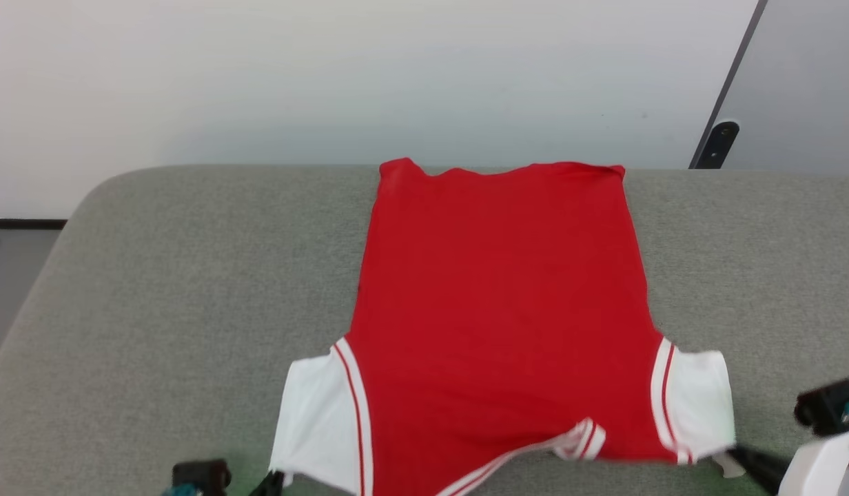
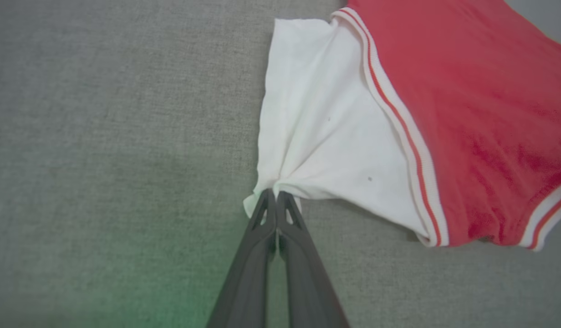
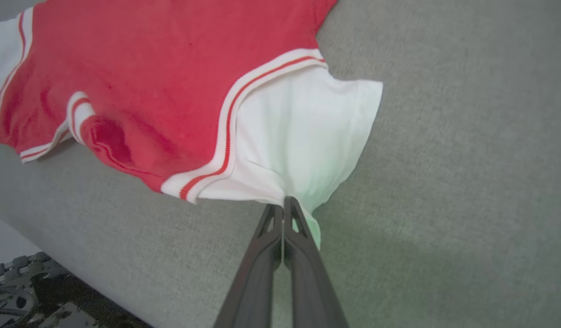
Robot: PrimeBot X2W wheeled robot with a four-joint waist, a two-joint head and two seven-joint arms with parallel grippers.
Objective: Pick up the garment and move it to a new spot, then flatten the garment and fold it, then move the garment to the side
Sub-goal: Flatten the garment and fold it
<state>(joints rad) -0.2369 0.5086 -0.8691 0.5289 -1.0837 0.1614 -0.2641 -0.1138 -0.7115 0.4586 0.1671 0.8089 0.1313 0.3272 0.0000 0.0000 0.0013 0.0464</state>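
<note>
Red shirt lies spread on a grey padded top, stretching away from both pincers. The left pincer is clamped on one white sleeve, the right pincer on the other sleeve, probably to tug the cloth flat.

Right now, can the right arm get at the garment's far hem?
Probably not yet: the right tool is shut on the garment by its white sleeve. Nothing blocks the way to the far hem, though reach is uncertain.
</note>
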